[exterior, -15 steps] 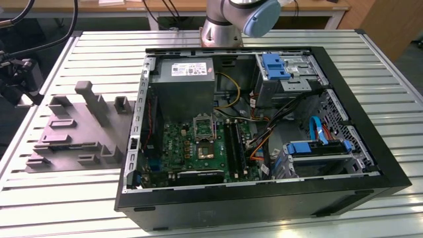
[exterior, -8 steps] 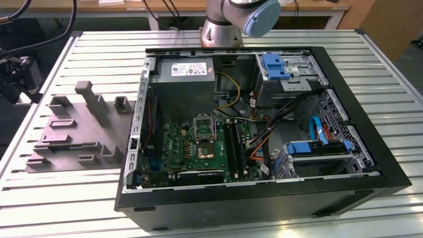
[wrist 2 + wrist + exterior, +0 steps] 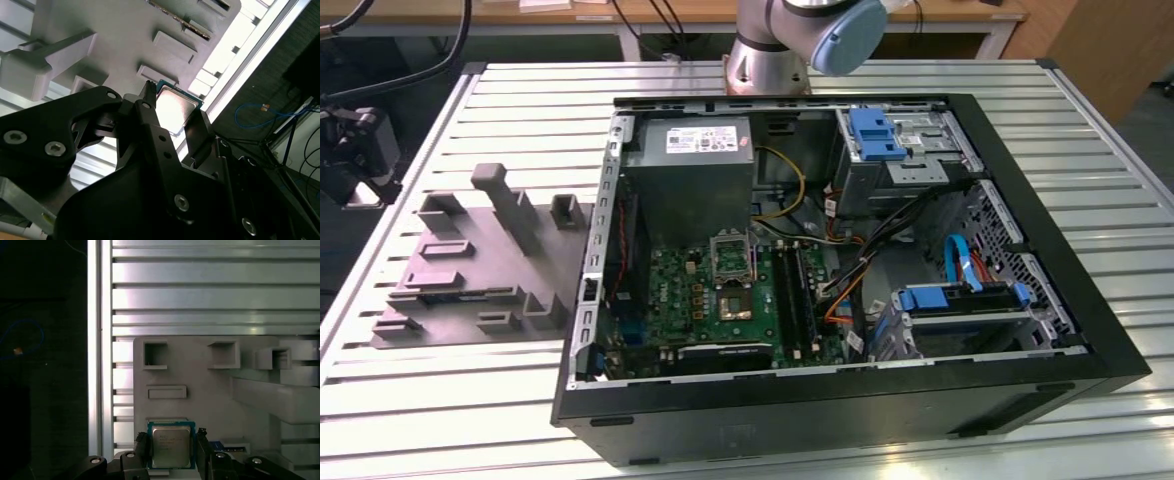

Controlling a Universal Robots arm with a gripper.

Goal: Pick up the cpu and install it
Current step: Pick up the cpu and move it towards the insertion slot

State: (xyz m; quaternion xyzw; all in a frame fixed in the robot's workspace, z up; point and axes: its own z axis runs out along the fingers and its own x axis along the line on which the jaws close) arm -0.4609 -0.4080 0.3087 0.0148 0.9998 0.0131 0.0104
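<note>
Item: the cpu (image 3: 171, 449), a small flat square chip with a pale silvery metal top. Clamped by its edges in the black claw (image 3: 172, 439), above the grey moulded tray (image 3: 200, 375) on the slatted metal desk (image 3: 210, 290). Risk: the edge grip is thin, so a slip or tilt would likely drop it.

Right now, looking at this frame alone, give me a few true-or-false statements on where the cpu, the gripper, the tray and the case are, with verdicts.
1. The computer case lies open, with its motherboard showing. True.
2. The grey tray lies to the exterior view's right of the case. False: it lies to the case's left in that view.
3. In the first wrist view the gripper has its fingers against opposite edges of the cpu. True.
4. The cpu lies inside the case. False: it is at the grey tray, between the fingers, metal top up.
</note>
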